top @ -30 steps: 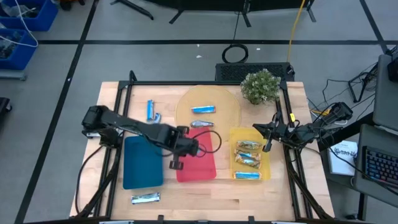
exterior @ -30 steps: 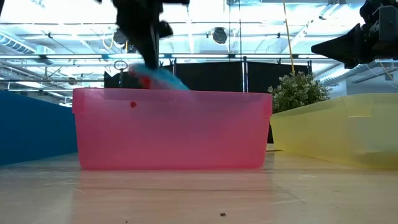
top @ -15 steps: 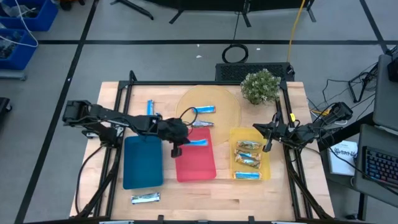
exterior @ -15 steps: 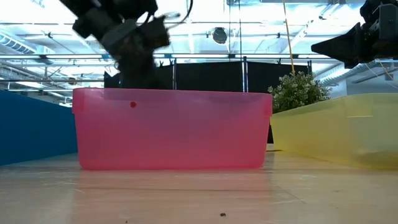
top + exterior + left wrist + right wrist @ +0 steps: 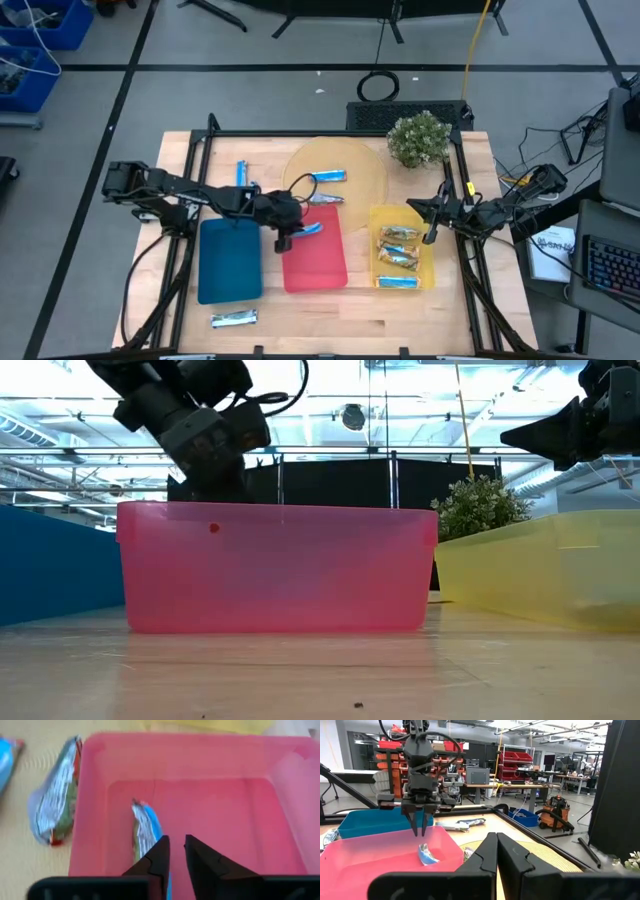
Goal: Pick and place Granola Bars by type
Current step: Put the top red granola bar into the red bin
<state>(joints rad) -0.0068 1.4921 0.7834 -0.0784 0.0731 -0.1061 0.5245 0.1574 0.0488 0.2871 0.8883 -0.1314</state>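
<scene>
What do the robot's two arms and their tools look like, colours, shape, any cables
Both arms are dark, slim and jointed. The left tool ends in two narrow, tapering black fingers, with a black cable looping off its wrist. The right tool has matching dark, wedge-shaped fingers. No markings are legible.

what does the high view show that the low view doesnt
Only the high view shows the granola bars: one blue bar in the red tray, four in the yellow tray, others on the table and the tan disc. Only the low view shows the room's ceiling lights behind the trays' side walls. Both show the left tool over the red tray, the right tool by the yellow tray, and the plant.
</scene>
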